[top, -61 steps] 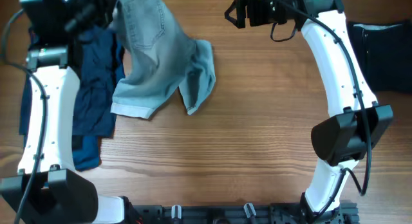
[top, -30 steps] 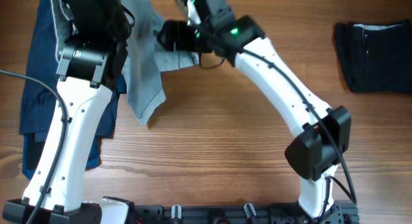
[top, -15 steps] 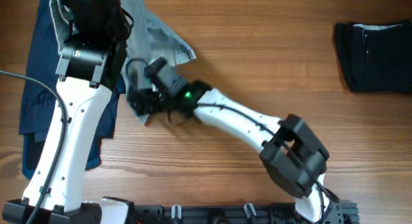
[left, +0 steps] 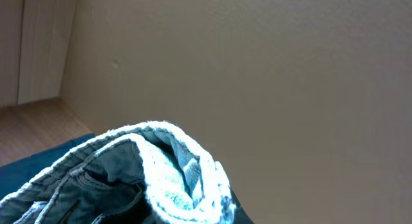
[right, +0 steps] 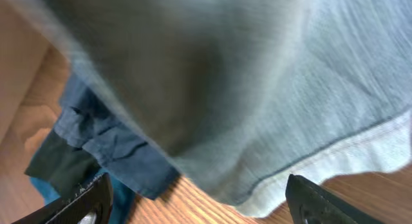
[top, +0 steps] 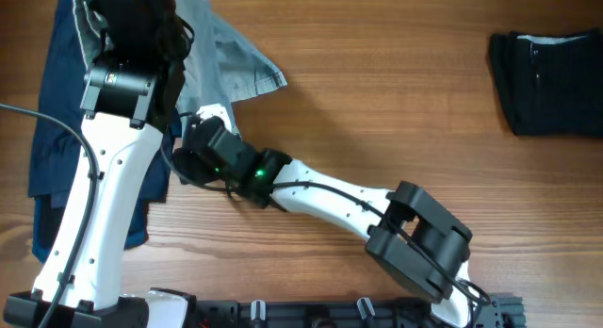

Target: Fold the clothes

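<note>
My left gripper [top: 155, 26] is at the far left, shut on the pale blue denim shorts [top: 231, 59], which hang lifted from it. The bunched waistband fills the bottom of the left wrist view [left: 167, 172], and the fingers are hidden behind it. My right gripper [top: 184, 156] reaches across the table to the shorts' lower hem. In the right wrist view its fingers [right: 206, 208] are wide apart and empty. The pale cuffed hem [right: 335, 159] hangs just above them. Dark navy garments [top: 52, 139] lie under the left arm and also show in the right wrist view [right: 109, 143].
A folded dark navy garment [top: 546, 78] lies at the far right of the wooden table [top: 396, 130]. The right arm [top: 330, 191] stretches diagonally across the table's middle. The left arm [top: 104, 187] stands over the navy pile.
The right arm has swung from the far right across and down to the shorts' hanging hem. The left gripper has kept the shorts lifted, with more cloth drawn under it.
</note>
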Available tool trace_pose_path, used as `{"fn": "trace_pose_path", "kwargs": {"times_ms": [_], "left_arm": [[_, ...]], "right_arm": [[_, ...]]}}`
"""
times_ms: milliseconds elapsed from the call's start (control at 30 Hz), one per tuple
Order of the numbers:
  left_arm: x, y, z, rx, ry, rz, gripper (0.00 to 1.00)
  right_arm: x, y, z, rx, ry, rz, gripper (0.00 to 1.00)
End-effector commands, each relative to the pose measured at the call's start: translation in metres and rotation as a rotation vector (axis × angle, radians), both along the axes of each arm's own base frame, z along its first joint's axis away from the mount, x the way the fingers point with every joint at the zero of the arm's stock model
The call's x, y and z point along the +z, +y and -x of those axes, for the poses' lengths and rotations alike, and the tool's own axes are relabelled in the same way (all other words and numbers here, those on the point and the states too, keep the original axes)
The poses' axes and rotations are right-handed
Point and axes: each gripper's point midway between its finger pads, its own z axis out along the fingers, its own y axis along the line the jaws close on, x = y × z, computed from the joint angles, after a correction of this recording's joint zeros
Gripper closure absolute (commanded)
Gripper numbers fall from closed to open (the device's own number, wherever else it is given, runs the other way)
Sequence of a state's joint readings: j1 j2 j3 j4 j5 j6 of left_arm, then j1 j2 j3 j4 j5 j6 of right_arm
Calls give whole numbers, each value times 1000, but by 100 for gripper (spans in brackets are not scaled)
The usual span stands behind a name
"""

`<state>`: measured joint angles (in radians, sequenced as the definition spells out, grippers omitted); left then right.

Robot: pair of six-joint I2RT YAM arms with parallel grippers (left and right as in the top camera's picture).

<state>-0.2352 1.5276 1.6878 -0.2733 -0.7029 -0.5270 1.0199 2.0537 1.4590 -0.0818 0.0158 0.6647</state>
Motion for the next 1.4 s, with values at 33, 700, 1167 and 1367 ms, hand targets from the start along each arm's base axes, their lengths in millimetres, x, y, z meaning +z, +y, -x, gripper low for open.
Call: {"fn": "trace_pose_path", "kwargs": {"times_ms": [33, 700, 1167, 1367], "left_arm": [[27, 8, 13, 25, -57, -8, 96], [69, 15, 73, -30, -103, -19, 96], [67, -3, 115, -218, -28, -22, 96], [116, -82, 122, -571, -237, 25, 96]], "right_arm": [[-15, -1, -10, -10, -78, 51, 14], [51, -124, -108, -262, -54, 41, 96], [273, -298, -71, -216, -373, -53, 96], [346, -361, -25, -332, -539, -73, 96]]}}
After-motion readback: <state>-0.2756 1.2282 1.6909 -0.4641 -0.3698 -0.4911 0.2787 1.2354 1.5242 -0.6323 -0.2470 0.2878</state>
